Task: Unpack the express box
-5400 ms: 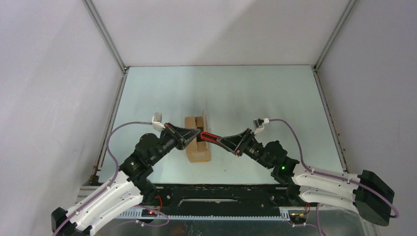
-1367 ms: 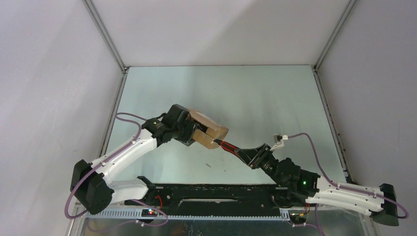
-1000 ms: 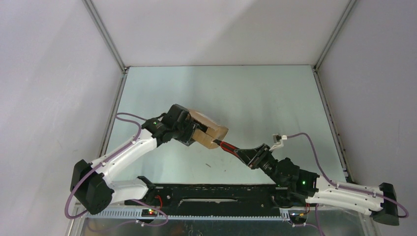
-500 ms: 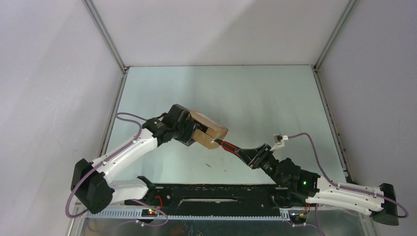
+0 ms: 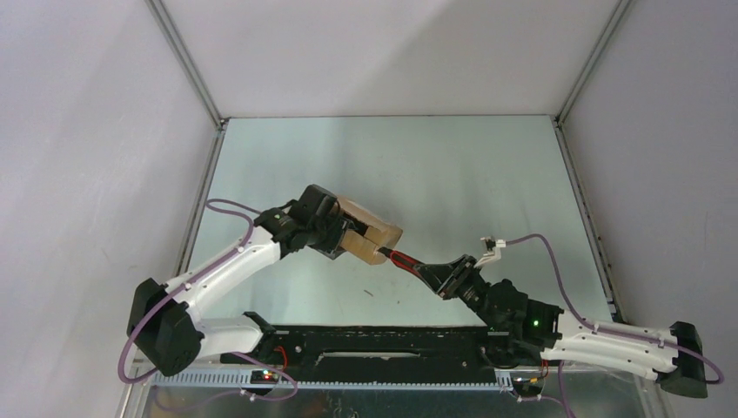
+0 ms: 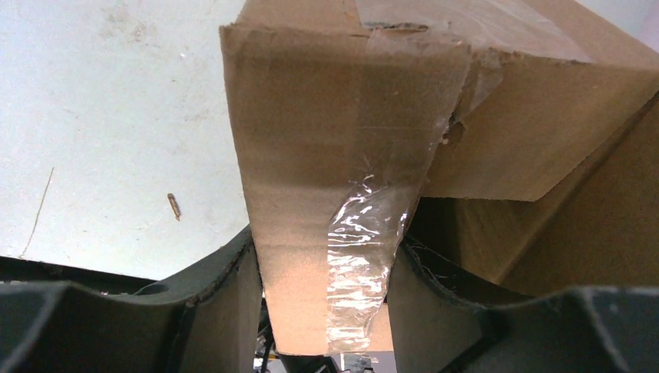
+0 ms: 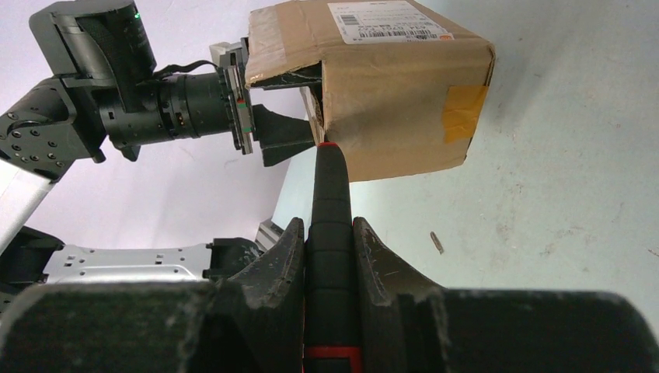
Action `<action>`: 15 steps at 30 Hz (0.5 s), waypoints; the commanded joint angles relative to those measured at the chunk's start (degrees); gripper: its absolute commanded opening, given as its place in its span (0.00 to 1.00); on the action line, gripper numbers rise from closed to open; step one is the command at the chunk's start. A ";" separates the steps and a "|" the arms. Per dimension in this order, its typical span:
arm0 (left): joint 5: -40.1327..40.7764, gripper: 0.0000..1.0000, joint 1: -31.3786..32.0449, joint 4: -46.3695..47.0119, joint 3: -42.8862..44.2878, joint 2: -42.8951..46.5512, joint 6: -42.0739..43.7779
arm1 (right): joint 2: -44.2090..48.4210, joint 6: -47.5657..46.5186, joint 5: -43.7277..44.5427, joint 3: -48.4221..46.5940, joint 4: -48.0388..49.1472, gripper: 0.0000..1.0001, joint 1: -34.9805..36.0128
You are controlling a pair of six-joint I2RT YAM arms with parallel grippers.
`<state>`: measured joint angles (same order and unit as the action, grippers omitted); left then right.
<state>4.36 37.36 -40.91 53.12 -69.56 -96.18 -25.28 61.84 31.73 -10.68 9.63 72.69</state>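
Item 1. Small rectangular brown cardboard express box (image 5: 372,228). It sits over the left-centre of the pale grey-green bench (image 5: 418,157), nearer the front edge than the back, and is tilted. From my right wrist camera it looks raised off the surface. One flap stands away from the body, leaving a dark gap.

Item 2. White printed shipping label (image 7: 385,19), flat on the box's upper face.

Item 3. Strip of yellow tape (image 7: 464,109), wrapped round the box's lower right corner as my right wrist camera sees it.

Item 4. Clear, crinkled packing tape (image 6: 365,233), running down the cardboard flap and torn at the seam.

Item 5. My left gripper (image 6: 326,245), with one finger on each side of that taped flap and clamped on it. It carries the box.

Item 6. My right gripper (image 7: 328,225), its fingers pressed together on the handle of item 7.

Item 7. Red-and-black utility knife (image 7: 330,183), pointing away from my right wrist. Its black nose is against the box's near corner beside the flap gap. I cannot tell whether a blade enters the cardboard.

Item 8. Small dark fleck (image 7: 437,242), lying on the bench below the box.
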 commanded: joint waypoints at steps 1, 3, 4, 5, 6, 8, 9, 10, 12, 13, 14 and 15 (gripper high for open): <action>-1.06 0.13 0.63 1.19 0.92 0.08 -1.19 | -2.63 -1.08 1.19 -2.48 3.25 0.00 0.09; -1.23 0.13 0.83 1.15 0.97 0.14 -1.27 | -3.38 -1.04 1.02 -2.44 3.50 0.00 0.09; -1.34 0.12 0.94 1.31 0.86 0.27 -1.42 | -3.79 -1.15 1.04 -2.50 3.61 0.00 0.09; -1.45 0.12 1.09 1.35 0.80 0.33 -1.55 | -4.15 -1.17 1.20 -2.48 3.64 0.00 0.13; -1.58 0.12 1.14 1.50 0.77 0.38 -1.67 | -4.40 -1.26 1.23 -2.55 3.69 0.00 0.09; -1.73 0.11 1.32 1.63 0.73 0.24 -1.73 | -5.07 -1.33 1.23 -2.56 3.97 0.00 0.09; -1.60 0.11 1.45 1.36 0.88 0.23 -1.75 | -5.47 -1.29 1.17 -2.59 4.11 0.00 0.09; -1.60 0.11 1.45 1.29 0.88 0.26 -1.84 | -5.72 -1.41 1.15 -2.59 4.28 0.00 0.13; -1.63 0.10 1.44 0.99 1.05 0.25 -1.88 | -5.77 -1.49 1.23 -2.59 4.26 0.00 0.12; -1.12 0.10 1.48 0.18 1.66 0.21 -1.69 | -5.55 -1.87 1.41 -2.53 4.04 0.00 0.09; -0.24 0.10 1.42 -1.19 2.17 0.27 -1.58 | -5.12 -1.94 1.72 -2.71 3.36 0.00 0.09; 0.30 0.10 1.47 -2.29 2.49 0.36 -1.46 | -4.36 -1.98 2.06 -2.78 2.51 0.00 0.13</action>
<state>5.87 37.52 -42.02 53.15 -69.87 -96.20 -30.35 61.47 31.73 -11.03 12.53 72.69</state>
